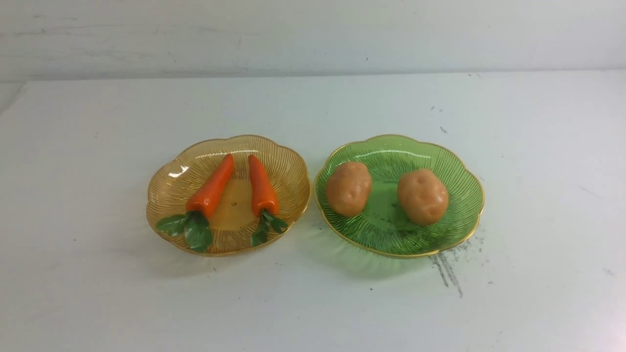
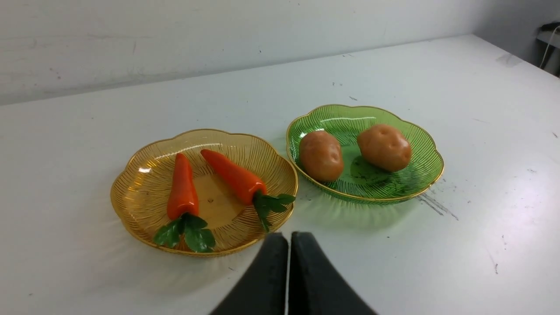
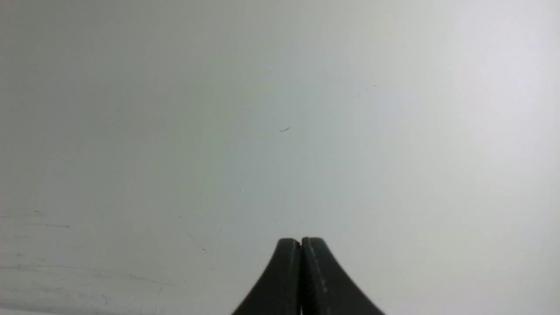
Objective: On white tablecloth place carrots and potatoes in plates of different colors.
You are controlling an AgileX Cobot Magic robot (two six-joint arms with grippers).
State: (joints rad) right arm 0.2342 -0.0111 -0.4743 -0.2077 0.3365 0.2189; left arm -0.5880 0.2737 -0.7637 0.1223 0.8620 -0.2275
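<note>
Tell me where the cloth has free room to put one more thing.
Bare tablecloth lies left of the amber plate, right of the green plate, behind both, and in front. Crowded: the narrow gap between plates; carrots and potatoes occupy them.

On the white cloth (image 1: 98, 293) before me, the amber plate (image 1: 166, 190) on my left holds two glossy orange carrots (image 1: 212, 186), tips away, leafy tops toward me. Just beside it, perhaps touching, the green plate (image 1: 462, 195) holds two dimpled potatoes (image 1: 423, 196), lying apart.
</note>
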